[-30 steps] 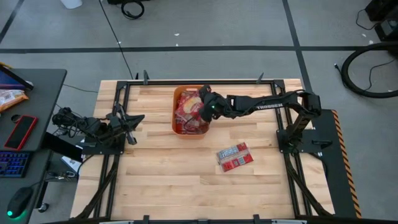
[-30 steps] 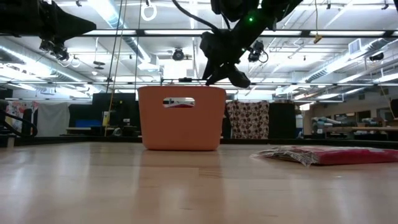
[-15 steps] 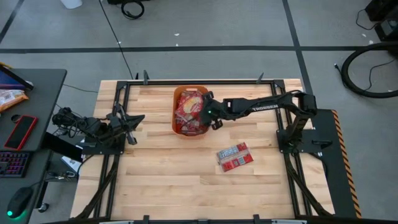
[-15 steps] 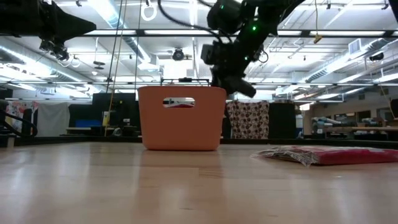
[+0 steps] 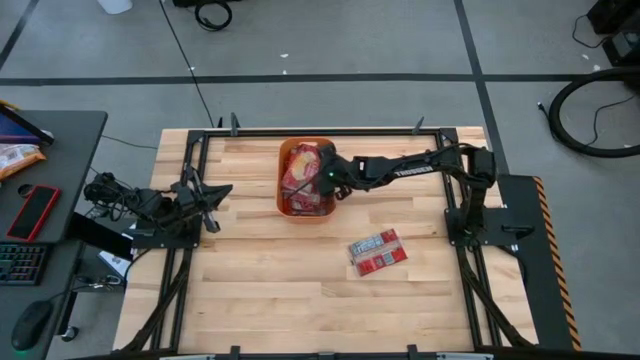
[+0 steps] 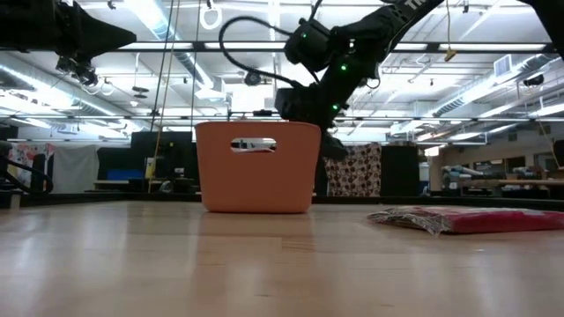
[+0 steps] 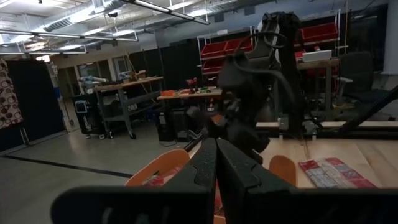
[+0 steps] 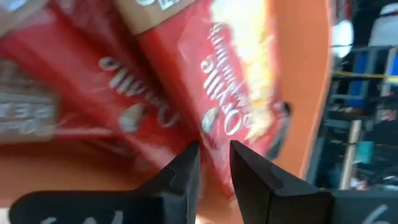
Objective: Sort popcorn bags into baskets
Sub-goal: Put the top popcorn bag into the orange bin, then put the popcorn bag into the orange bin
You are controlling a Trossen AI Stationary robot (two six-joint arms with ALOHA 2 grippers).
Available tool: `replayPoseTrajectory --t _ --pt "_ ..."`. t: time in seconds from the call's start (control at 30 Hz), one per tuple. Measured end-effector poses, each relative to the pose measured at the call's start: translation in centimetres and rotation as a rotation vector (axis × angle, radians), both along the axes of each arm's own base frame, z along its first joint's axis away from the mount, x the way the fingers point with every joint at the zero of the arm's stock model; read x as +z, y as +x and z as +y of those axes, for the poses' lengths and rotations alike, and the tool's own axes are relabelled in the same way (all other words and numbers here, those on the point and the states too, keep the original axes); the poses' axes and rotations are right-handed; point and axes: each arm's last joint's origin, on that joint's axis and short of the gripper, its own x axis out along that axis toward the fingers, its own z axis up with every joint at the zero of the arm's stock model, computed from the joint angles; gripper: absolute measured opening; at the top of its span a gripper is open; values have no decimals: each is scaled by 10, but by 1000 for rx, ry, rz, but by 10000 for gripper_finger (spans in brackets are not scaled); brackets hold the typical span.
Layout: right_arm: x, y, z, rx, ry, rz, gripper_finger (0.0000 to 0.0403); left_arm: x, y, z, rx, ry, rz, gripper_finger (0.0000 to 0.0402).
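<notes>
The orange tub [image 5: 281,185] stands at the table's far middle and also shows in the low view [image 6: 256,176]. Several red popcorn packets [image 5: 300,182] lie in it. One more packet [image 5: 377,250] lies flat, label side up, on the wood right of centre, and shows in the low view [image 6: 467,218]. My right gripper [image 5: 323,182] reaches from the right down into the tub. Its fingers [image 8: 214,155] stand almost together, empty, right over the packets [image 8: 217,81]. My left gripper [image 5: 210,207] waits shut at the table's left edge [image 7: 216,152]. My right gripper points slanting down at the packets in the tub, close to the tub's right wall [image 8: 317,74]. I cannot tell whether its fingertips touch the top packet. Nothing sits between the fingers.
A black frame rail [image 5: 320,131] runs round the table. A side desk on the left holds a red smartphone [image 5: 33,212] and a keyboard. Bare wood [image 5: 280,280] lies between the tub and the near edge.
My right gripper has gone down, from above the tub's right rim into the tub, tipping its fingers downward. The packet on the table has stayed where it was.
</notes>
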Motion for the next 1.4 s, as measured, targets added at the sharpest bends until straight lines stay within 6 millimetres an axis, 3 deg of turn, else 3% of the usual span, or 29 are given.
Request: replayPoseTrajectory --t 0.27,0.37,0.6,0.77,1.07,1.17,1.4 --pt "9 5 -8 -50 -113 -74 85 0 0 0 0 0 1 13" --pt "7 5 2 -72 -102 -65 85 0 0 0 0 0 0 13" --pt "5 4 47 -186 -230 -29 85 0 0 0 0 -1 0 13" --pt "6 -1 94 -258 -400 -31 85 0 0 0 0 0 0 13" --pt "7 -22 166 -265 -449 -160 82 0 0 0 -7 -43 -20 13" --pt "3 -32 186 -244 -332 -211 82 0 0 0 -22 -133 -63 13" --pt "-14 -54 215 -290 216 -122 67 0 0 0 -27 -165 -78 13"
